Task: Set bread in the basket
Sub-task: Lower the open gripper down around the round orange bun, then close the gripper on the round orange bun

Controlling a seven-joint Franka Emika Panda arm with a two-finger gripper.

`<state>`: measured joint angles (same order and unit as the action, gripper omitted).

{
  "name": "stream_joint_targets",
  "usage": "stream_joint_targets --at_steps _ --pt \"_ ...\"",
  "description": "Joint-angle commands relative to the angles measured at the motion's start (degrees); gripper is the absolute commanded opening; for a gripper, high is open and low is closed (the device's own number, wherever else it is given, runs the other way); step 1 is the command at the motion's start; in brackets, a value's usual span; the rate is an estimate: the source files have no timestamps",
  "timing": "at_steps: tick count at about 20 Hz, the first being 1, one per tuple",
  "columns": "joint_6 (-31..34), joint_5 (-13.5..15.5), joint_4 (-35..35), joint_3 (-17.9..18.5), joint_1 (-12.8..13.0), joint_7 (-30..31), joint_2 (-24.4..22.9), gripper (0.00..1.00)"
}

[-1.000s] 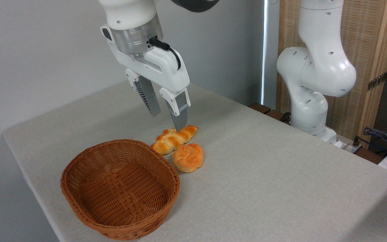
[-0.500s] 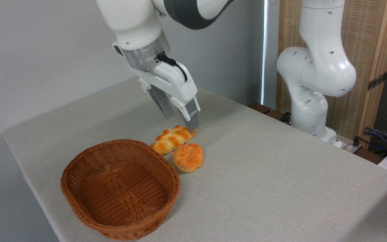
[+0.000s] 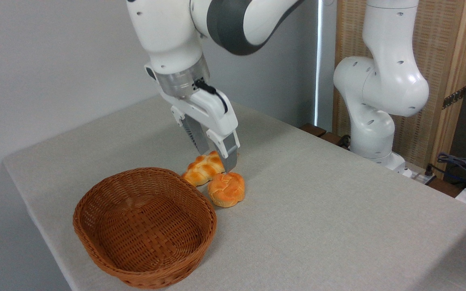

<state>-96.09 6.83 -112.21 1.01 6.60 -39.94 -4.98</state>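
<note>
Lying on the bench (image 3: 318,226) beside the basket (image 3: 144,226), the bun (image 3: 226,189) is overhung by the open, empty jaws (image 3: 217,155), which are spread above the braided loaf (image 3: 200,169).

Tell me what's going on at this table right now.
A white Franka arm has its gripper low over two pieces of bread lying on the grey table, fingers apart and holding nothing. The fingertips sit at the braided loaf, right behind the round knotted bun. Neither bread has been lifted. The wicker basket beside them is empty.
</note>
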Motion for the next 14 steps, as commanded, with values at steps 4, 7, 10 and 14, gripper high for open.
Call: stream_joint_targets --at_steps 4,7,10,14 --pt "-7.80 1.00 -7.41 -1.27 0.17 -0.31 -1.87 1.00" --pt "-7.80 0.91 -7.94 -1.27 0.17 -0.31 -1.96 1.00" --pt "-7.98 0.73 -8.99 -1.27 0.08 -0.31 -1.96 1.00" --pt "-8.24 0.64 -9.79 -1.27 0.17 -0.31 -1.87 1.00"
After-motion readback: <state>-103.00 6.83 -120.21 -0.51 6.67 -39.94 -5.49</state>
